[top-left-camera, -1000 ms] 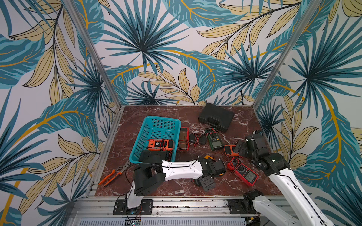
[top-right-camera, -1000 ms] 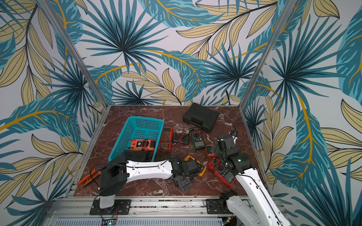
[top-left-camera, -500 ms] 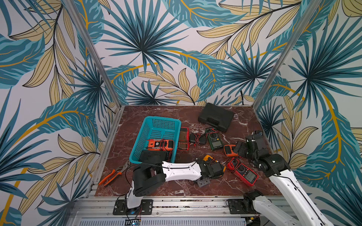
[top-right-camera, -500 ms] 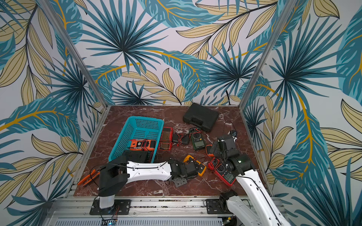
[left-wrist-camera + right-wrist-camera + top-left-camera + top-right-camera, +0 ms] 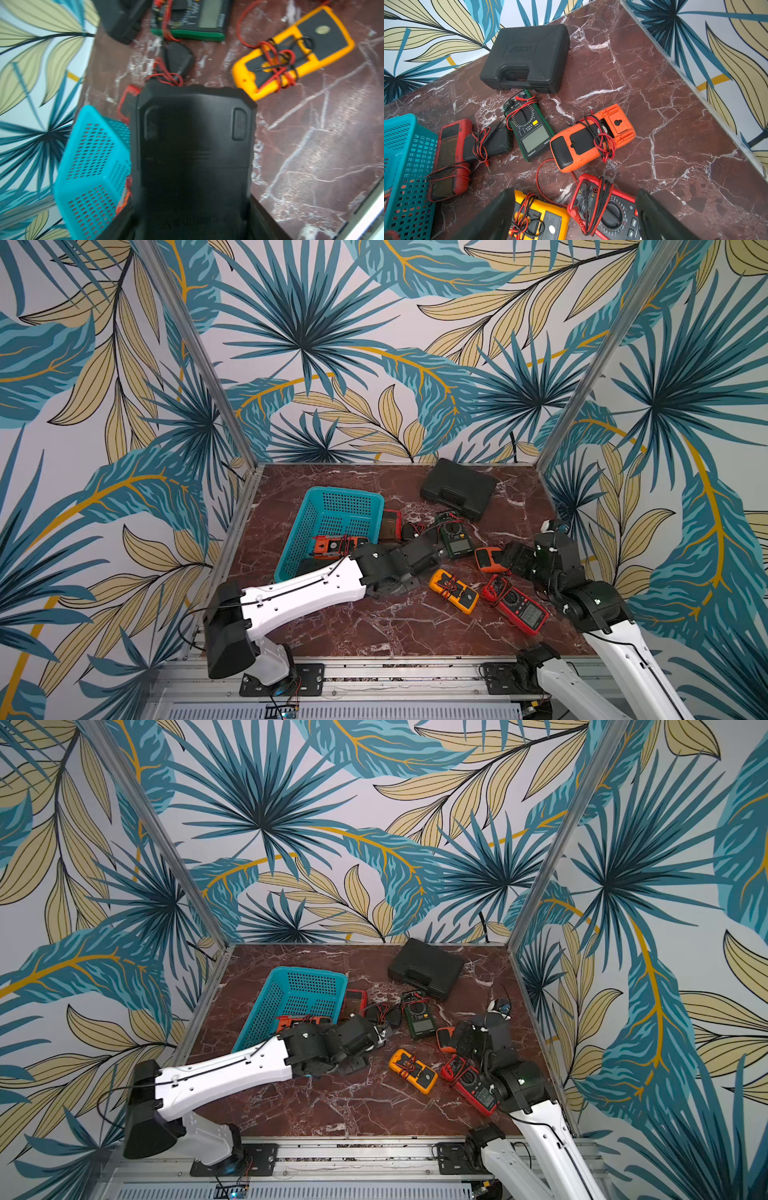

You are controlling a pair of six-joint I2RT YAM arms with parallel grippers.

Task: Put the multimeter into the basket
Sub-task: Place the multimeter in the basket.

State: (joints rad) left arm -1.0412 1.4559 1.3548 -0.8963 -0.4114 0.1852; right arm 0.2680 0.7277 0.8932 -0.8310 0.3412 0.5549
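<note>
My left gripper is shut on a black multimeter, held back side up, with one jaw on each long side. It hangs just right of the teal basket, near the basket's front right corner. An orange multimeter lies inside the basket. My right gripper stands open with nothing between its fingers, above a yellow multimeter and a red multimeter that lie on the table.
A black hard case sits at the back right. A green multimeter, an orange one, a red one against the basket and a small black unit lie mid-table. Walls enclose three sides.
My left gripper closed on the black multimeter near the table's front, lifted it and carried it back toward the basket's right side. The right arm has barely moved.
</note>
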